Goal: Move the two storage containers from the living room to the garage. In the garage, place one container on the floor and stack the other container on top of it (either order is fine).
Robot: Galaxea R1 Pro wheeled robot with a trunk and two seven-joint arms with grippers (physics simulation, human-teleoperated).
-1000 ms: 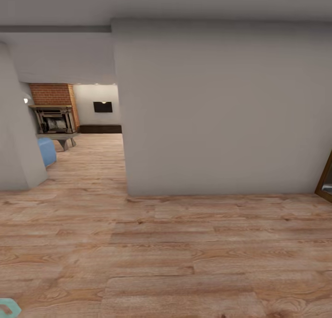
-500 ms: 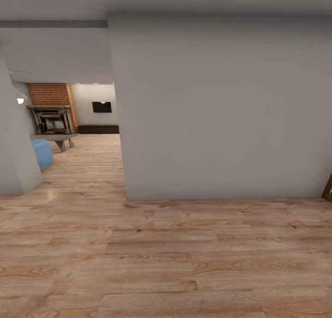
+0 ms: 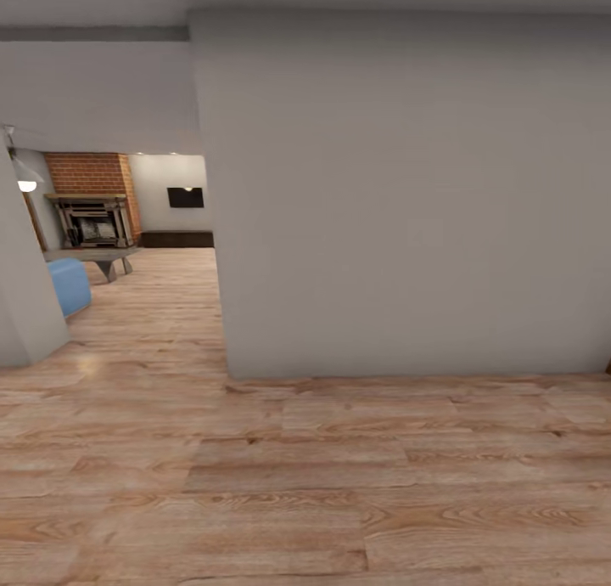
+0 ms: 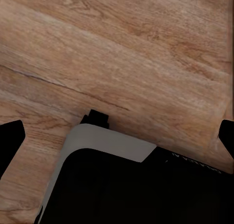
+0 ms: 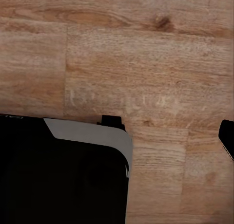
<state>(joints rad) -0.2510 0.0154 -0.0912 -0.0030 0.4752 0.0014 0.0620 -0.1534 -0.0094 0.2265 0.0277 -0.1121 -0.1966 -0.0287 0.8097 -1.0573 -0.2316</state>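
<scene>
Presently in transit on the plank floor [image 3: 297, 484]; fetch step not yet begun. Whereabouts of the two storage containers: cannot tell from here. Living room [image 3: 170, 272] ahead-left through the opening, beyond the white wall [image 3: 407, 212].

Next move, by judgement: steer left round the wall corner, keep clear of it, search the room.

Left gripper [image 4: 117, 134]: fingertips [image 4: 10, 136] spread wide, holding nothing. Right gripper [image 5: 117, 136]: one fingertip [image 5: 227, 136] visible over bare floor; opening impossible to tell.

Count: one brick fireplace [image 3: 85, 174], one TV [image 3: 185, 197], one dark bench [image 3: 176, 239], one blue seat [image 3: 66, 284].
</scene>
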